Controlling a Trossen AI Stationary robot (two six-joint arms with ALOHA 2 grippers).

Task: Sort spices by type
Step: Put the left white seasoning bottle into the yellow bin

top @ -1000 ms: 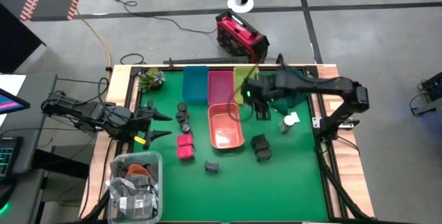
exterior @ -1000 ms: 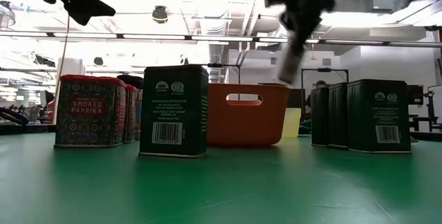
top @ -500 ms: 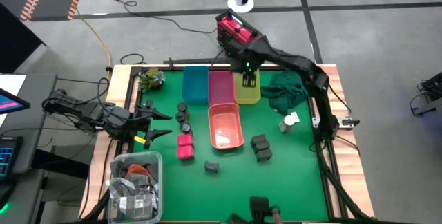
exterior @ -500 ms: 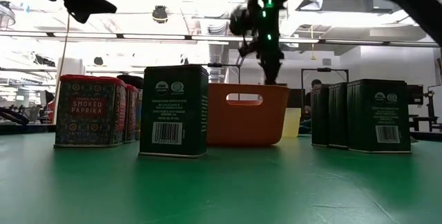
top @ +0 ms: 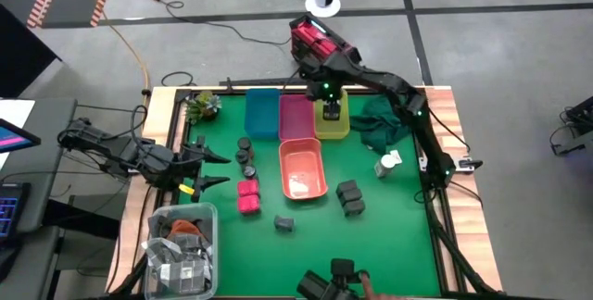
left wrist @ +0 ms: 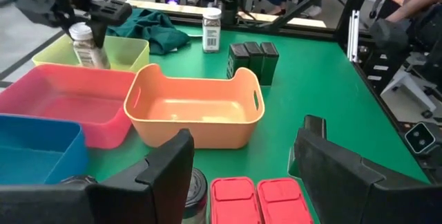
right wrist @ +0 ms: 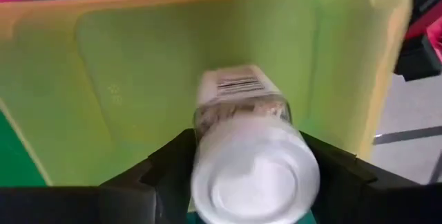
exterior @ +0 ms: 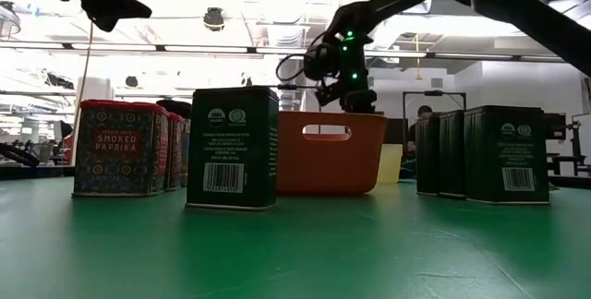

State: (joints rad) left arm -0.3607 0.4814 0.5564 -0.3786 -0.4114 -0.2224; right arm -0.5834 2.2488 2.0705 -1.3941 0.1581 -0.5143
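Observation:
My right gripper (top: 331,106) is shut on a white-capped bottle (right wrist: 243,106) over the yellow bin (top: 345,131) at the table's far side; the left wrist view shows the bottle (left wrist: 88,50) tilted inside the bin's rim. My left gripper (top: 211,167) is open and empty at the table's left. On the green mat stand dark round jars (top: 246,152), magenta blocks (top: 247,196), dark boxy packs (top: 349,195), a single pack (top: 283,223) and another white-capped bottle (top: 388,163). My right gripper pinches the bottle at its cap end (right wrist: 207,156) between its two fingers, one on each side. The fingers come from above, pointing down. The bottle hangs tilted below them, its lower end inside the yellow bin; whether it touches the bin's floor I cannot tell.
A blue bin (top: 262,113) and a pink bin (top: 296,113) stand beside the yellow one, a salmon bin (top: 302,168) in front of them. A dark green cloth (top: 380,122) lies at the far right. A clear box (top: 182,249) stands at the near left.
My right gripper has carried the bottle from above the mat beside the salmon bin toward the table's far edge, over the yellow bin, and has gone down there. The bottle, tilted before, still hangs tilted in the bin.

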